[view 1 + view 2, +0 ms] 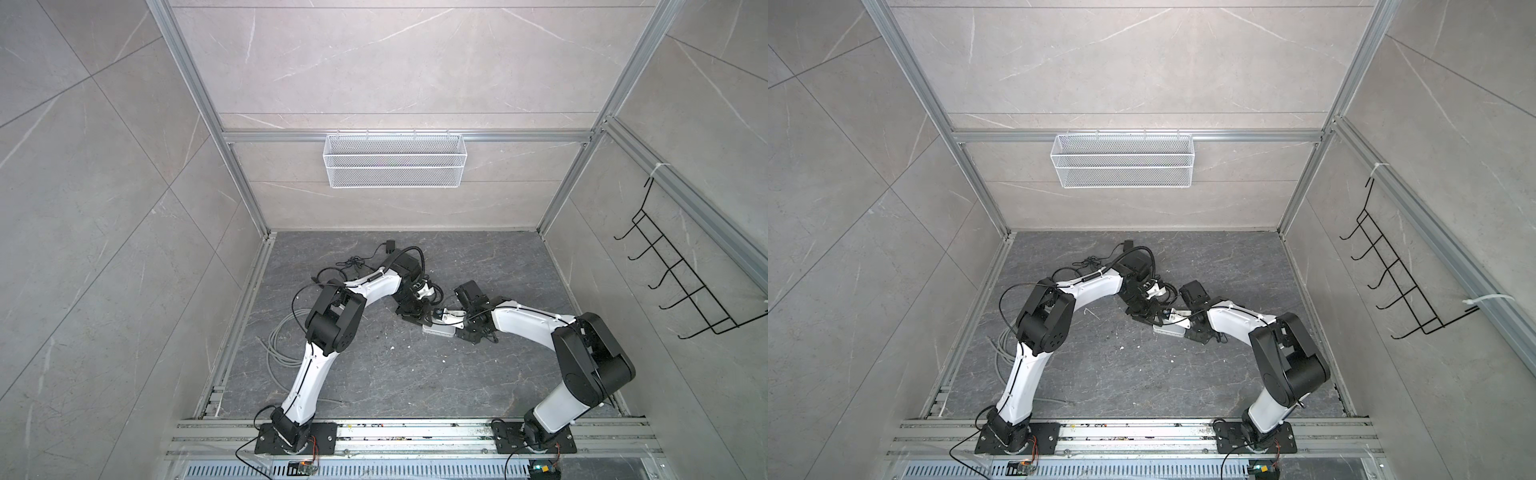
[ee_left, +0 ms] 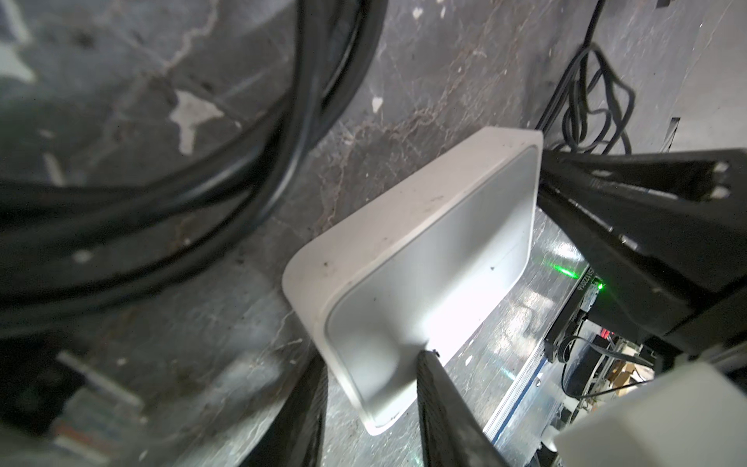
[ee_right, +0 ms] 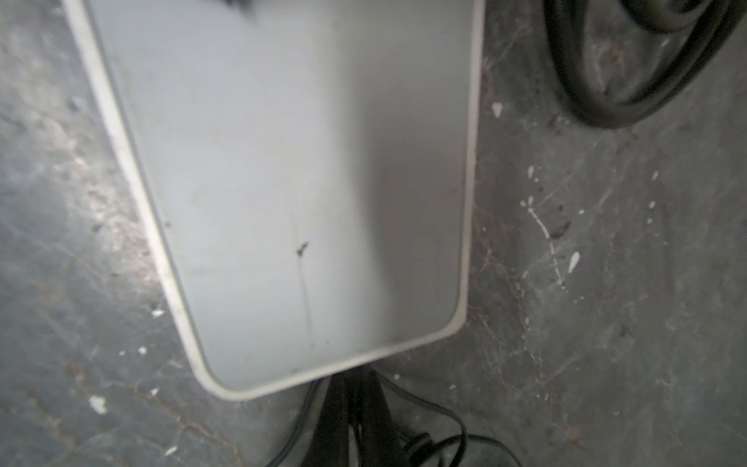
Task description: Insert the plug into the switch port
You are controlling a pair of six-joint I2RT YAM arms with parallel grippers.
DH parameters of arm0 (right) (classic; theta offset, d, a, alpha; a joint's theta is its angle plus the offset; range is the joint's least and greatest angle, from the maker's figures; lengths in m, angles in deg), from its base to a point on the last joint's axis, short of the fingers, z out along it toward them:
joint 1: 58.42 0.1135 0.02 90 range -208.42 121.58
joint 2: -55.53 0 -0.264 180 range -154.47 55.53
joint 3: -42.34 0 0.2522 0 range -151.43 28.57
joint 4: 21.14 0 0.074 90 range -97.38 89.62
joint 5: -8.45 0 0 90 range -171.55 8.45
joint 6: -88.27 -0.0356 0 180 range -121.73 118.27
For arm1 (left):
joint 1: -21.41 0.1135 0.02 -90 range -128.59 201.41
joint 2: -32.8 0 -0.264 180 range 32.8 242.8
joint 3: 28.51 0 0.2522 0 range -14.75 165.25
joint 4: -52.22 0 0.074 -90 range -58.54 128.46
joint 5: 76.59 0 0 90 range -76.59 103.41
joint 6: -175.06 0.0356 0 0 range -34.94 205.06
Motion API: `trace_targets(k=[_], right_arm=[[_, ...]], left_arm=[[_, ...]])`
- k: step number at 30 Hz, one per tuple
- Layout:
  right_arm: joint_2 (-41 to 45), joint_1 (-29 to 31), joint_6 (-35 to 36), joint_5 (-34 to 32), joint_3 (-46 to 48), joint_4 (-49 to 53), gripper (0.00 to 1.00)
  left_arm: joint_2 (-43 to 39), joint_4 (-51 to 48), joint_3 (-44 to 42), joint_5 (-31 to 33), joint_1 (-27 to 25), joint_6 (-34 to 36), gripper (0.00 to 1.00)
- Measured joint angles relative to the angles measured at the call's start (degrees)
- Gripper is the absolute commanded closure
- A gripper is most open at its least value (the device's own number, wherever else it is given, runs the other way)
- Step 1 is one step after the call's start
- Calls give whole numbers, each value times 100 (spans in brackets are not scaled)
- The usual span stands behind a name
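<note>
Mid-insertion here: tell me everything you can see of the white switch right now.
The switch is a flat white plastic-looking box with rounded corners and a smooth, faintly scuffed top face. It lies flat on the dark tabletop between the arms. The left gripper straddles one end, reaching over the top face; a clamp is unclear. The shut right gripper meets the opposite short end. No ports show.

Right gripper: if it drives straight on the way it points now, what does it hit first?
The switch. In the right wrist view the right gripper, jaws shut, points at the switch's short end, directly ahead of its tips. The gap looks close to nothing. It may already be touching, but depth is unclear.
</note>
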Motion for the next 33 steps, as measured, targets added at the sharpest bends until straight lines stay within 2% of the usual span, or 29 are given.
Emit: trace_targets(k=[10, 16, 33], right_arm=[[2, 125, 592, 262, 0, -96, 100], [2, 205, 654, 284, 0, -81, 100], [-59, 225, -481, 144, 7, -219, 98]], left_arm=[[74, -328, 166, -37, 166, 256, 61], [210, -470, 323, -160, 254, 330, 62], [238, -459, 299, -328, 289, 341, 62]])
